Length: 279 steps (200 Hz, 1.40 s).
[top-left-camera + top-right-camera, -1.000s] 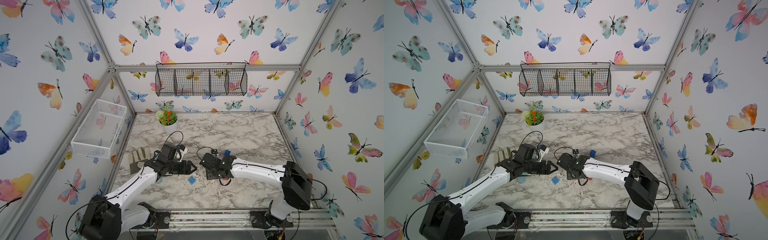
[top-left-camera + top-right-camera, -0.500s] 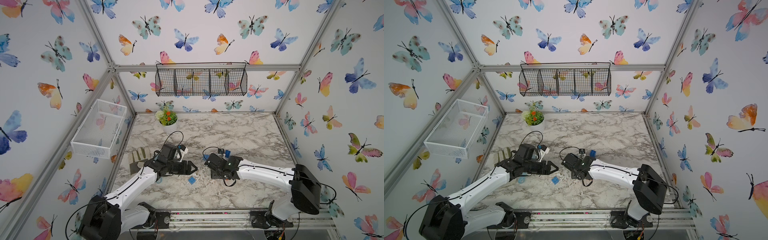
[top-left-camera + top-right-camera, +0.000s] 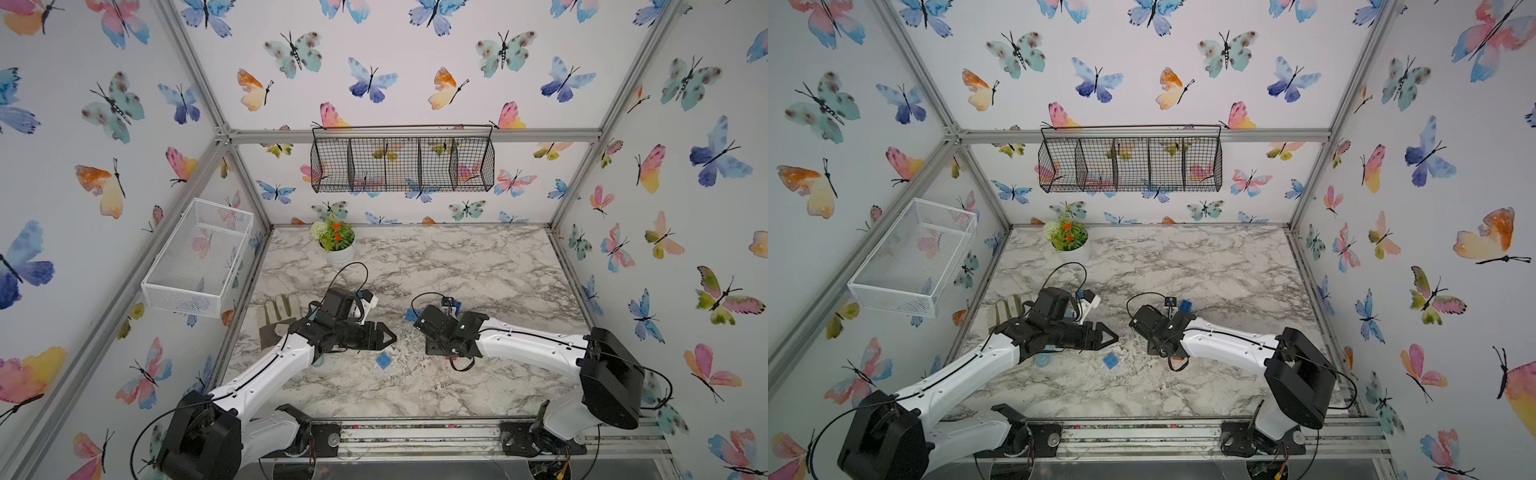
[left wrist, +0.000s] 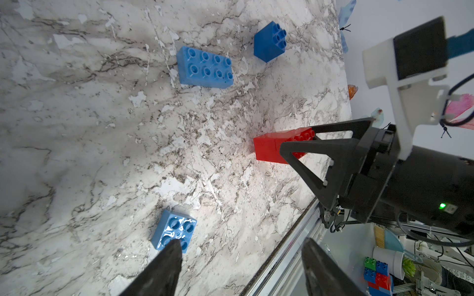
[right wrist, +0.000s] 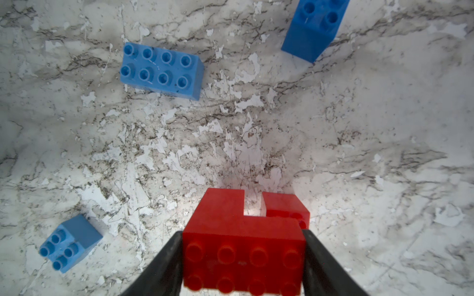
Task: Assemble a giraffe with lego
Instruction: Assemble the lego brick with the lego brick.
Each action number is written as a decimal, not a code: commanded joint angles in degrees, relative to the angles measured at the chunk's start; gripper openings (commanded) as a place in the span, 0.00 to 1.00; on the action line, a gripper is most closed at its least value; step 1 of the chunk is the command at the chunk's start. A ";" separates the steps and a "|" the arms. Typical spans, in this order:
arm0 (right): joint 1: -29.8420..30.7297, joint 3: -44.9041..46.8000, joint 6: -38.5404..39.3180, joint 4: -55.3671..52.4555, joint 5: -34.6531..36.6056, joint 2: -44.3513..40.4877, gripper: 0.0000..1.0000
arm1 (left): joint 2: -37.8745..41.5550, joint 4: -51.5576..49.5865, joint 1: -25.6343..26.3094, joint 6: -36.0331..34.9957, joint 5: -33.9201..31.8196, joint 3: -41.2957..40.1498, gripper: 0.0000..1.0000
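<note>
Clamping red arch [image 5: 242,230] lengthwise, legs toward table [image 5: 154,153]

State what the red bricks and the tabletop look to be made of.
Red bricks: moulded plastic, smooth and slightly glossy, judging by the crisp edges, round studs and soft highlights.
Tabletop: marble-look surface, probably printed laminate or film rather than stone, since white patches look like worn or chipped spots.

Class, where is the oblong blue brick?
Right wrist view: the oblong blue brick lies on the table, nearest the dark square brick, ahead of the right pincer.
</note>
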<state>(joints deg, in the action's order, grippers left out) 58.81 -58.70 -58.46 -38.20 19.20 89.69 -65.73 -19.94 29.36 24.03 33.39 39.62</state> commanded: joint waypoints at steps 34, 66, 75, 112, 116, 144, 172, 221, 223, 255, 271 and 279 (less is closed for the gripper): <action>-0.32 0.80 -0.87 0.92 -0.82 1.27 0.58 | 1.45 0.70 0.26 -0.35 1.07 -0.58 0.73; -0.36 1.02 -0.91 1.11 -0.92 1.89 0.58 | 1.57 0.74 0.25 -0.33 0.98 -0.59 0.73; -0.34 1.10 -0.94 1.10 -0.92 1.98 0.58 | 1.66 0.70 0.27 -0.44 1.05 -0.59 0.73; -0.36 1.57 -1.09 0.84 -0.70 1.81 0.58 | 1.66 0.72 0.41 -0.47 0.98 -0.57 0.73; -0.36 1.65 -1.13 0.76 -0.68 1.80 0.58 | 1.66 0.71 0.38 -0.48 0.98 -0.53 0.73; -0.36 2.19 -1.31 0.93 -0.83 1.63 0.58 | 1.75 0.77 0.34 -0.48 0.96 -0.58 0.73; -0.36 2.33 -1.22 1.40 -1.03 2.11 0.58 | 1.84 0.61 0.38 -0.42 0.81 -0.51 0.74; -0.36 1.88 -0.61 1.42 -1.54 3.55 0.58 | 1.84 0.65 0.34 -0.48 0.72 -0.58 0.73; -0.36 1.84 -0.61 1.45 -1.54 3.62 0.58 | 1.84 0.62 0.34 -0.50 0.72 -0.54 0.73; -0.62 1.56 -0.63 1.26 -1.52 3.91 0.59 | 1.92 0.61 0.34 -0.42 0.72 -0.55 0.74; -0.80 1.50 -0.15 1.45 -2.03 4.34 0.59 | 1.94 0.61 0.36 -0.47 0.76 -0.59 0.73; -0.80 1.37 0.33 1.45 -2.44 4.80 0.59 | 1.93 0.62 0.39 -0.47 0.67 -0.55 0.73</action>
<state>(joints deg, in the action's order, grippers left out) 58.41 -57.49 -58.87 -35.99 18.15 91.81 -64.97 -19.94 29.39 24.01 33.36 39.62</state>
